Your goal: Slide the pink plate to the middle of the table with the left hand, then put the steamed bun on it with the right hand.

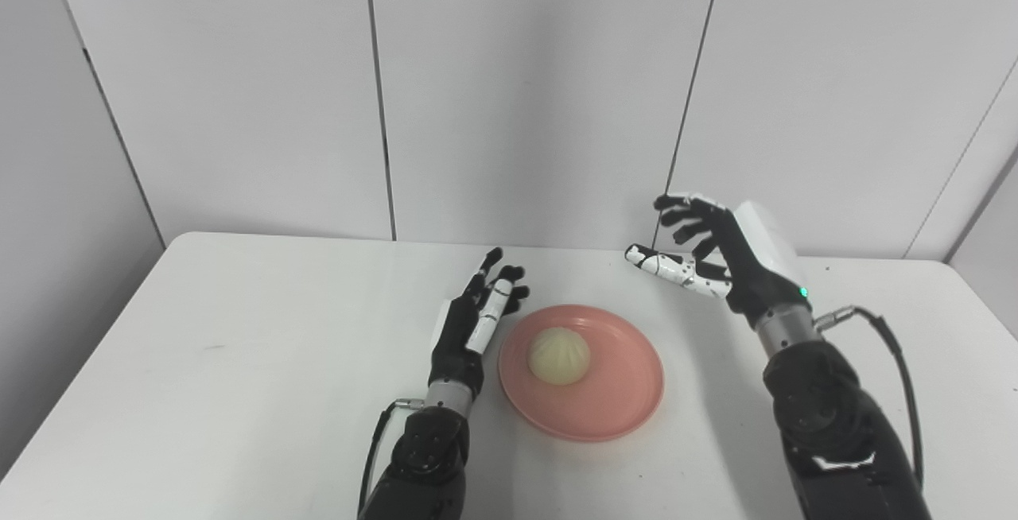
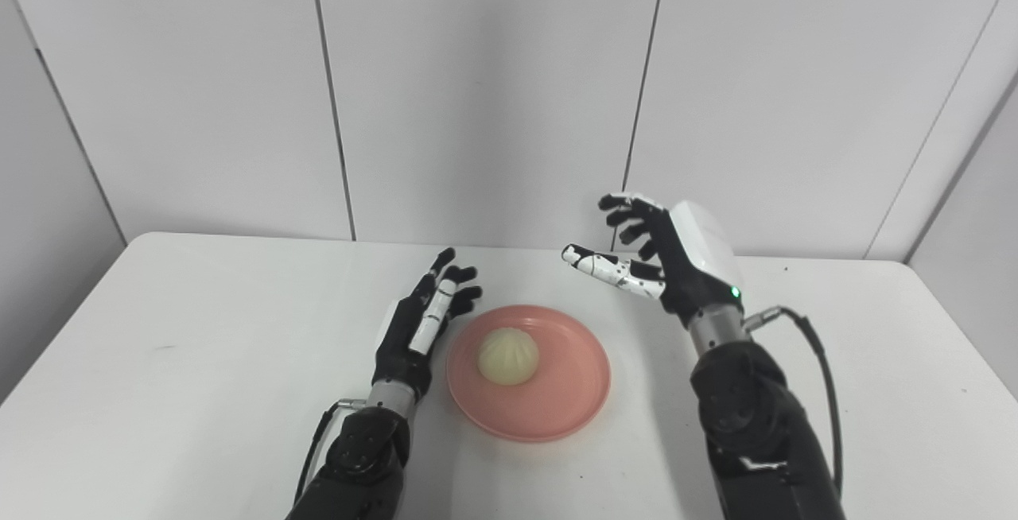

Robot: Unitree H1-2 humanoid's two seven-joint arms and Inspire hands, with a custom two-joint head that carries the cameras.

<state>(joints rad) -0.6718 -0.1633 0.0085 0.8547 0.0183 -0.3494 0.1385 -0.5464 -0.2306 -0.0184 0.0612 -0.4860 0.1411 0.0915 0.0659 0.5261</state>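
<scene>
The pink plate (image 1: pixel 616 393) lies on the white table (image 1: pixel 238 361) near its middle front. The pale steamed bun (image 1: pixel 560 355) sits on the plate, left of its centre. My left hand (image 1: pixel 477 317) is open, fingers stretched forward, close beside the plate's left rim; whether it touches the rim I cannot tell. My right hand (image 1: pixel 708 254) is open and empty, raised above the table behind and to the right of the plate, fingers spread and pointing left. The same scene shows in the right eye view, with the plate (image 2: pixel 569 393) and the bun (image 2: pixel 507 355).
The table's far edge meets grey wall panels (image 1: pixel 525 91). A black cable (image 1: pixel 899 361) loops from my right wrist. Another cable (image 1: pixel 374 448) hangs beside my left forearm.
</scene>
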